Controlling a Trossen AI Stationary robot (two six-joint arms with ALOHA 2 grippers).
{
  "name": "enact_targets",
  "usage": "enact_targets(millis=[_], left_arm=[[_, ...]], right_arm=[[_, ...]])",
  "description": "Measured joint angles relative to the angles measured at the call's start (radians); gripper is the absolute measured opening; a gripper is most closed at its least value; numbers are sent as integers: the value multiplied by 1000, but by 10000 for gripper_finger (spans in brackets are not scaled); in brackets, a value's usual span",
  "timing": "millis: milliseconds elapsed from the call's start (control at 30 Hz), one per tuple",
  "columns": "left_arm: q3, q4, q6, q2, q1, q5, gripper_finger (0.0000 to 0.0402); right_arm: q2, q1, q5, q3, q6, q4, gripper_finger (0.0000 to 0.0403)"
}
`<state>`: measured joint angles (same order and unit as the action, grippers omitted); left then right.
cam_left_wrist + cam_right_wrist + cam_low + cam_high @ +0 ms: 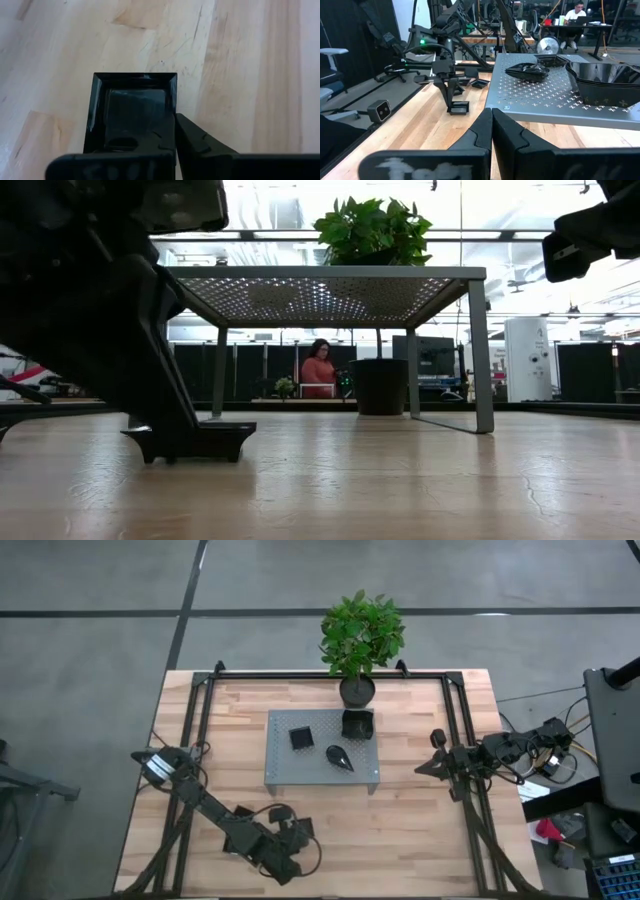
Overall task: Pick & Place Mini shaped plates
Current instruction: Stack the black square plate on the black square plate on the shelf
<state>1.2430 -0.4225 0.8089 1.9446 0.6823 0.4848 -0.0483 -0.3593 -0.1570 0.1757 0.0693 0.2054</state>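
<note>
My left gripper (283, 852) is down at the table's near edge, shut on a small square black plate (132, 107) that sits on the wood. A few more mini plates (300, 828) lie beside it. On the grey perforated platform (285, 772) rest a square plate (301, 737), a teardrop plate (340, 757) and a stack of rounded-square plates (357, 724). My right gripper (420, 769) is shut and hangs in the air right of the platform, pointing at it. My left gripper holds the square plate by one side wall (172, 107), with one finger (200, 145) outside the wall and the other inside the hollow. The fingers come from above, pointing down. The plate (190, 442) sits flat on the table.
A black plant pot (357, 690) with a leafy plant stands at the platform's far edge. Black frame rails (465, 740) run along the table's left, right and far sides. Bare wood (400, 840) lies near and right of the platform. A person (318, 370) sits in the room beyond.
</note>
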Motion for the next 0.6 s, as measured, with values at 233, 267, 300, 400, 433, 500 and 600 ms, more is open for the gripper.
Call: enact_targets(millis=[233, 267, 300, 400, 433, 500, 600], left_arm=[[62, -31, -32, 0, 0, 7, 0], [72, -41, -41, 0, 0, 12, 0], [81, -49, -50, 0, 0, 17, 0], [111, -73, -72, 0, 0, 30, 1], [122, -82, -76, 0, 0, 33, 1], [140, -104, -84, 0, 0, 47, 1], [157, -121, -98, 0, 0, 55, 1]], right_arm=[[0, 0, 0, 0, 0, 0, 8], [0, 0, 0, 0, 1, 0, 8], [0, 0, 0, 0, 0, 0, 8], [0, 0, 0, 0, 0, 0, 8], [0, 0, 0, 0, 1, 0, 8], [0, 0, 0, 0, -1, 0, 8], [0, 0, 0, 0, 1, 0, 8]])
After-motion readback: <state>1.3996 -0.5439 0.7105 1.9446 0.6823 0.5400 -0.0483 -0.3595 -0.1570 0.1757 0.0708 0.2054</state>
